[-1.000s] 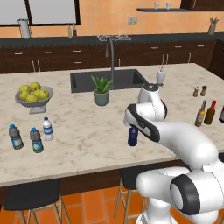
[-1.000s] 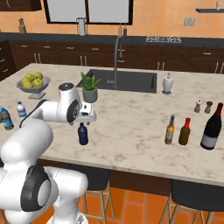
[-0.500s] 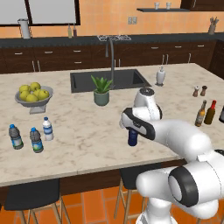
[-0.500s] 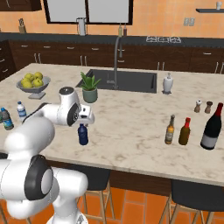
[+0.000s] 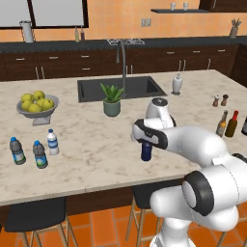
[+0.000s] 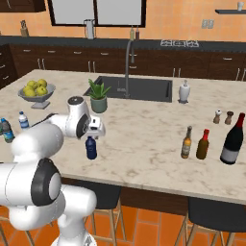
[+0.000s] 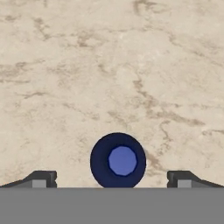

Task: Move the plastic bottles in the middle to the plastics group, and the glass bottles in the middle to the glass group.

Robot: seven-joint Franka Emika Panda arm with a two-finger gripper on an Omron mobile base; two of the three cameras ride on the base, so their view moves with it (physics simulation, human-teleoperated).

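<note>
Left base view, bottle: short opaque dark navy plastic bottle stands upright mid-counter on the beige marble island counter, near the front edge.
Left base view, gripper: two-finger gripper sits directly above the bottle's cap; whether it touches cannot be told from here.
Left base view, plastics group: three small water bottles stand well apart, at the counter's left end.
Right base view, bottle: same navy bottle upright just below the hand.
Right base view, glass group: slender dark brown long-necked bottles, two red-necked, far off to the right.
Hand view, bottle: seen from straight above, navy shoulder ring and lighter blue cap, lying between the two dark fingertips.
Hand view, fingers: spread wide, one on each side of the bottle, gaps on both sides, nothing clamped.
Step (judgement): aligned for the grasp of the navy bottle; not yet held.
Next (judgement): lower until fingers straddle the body, close, lift clear, carry left to the water bottles.
</note>
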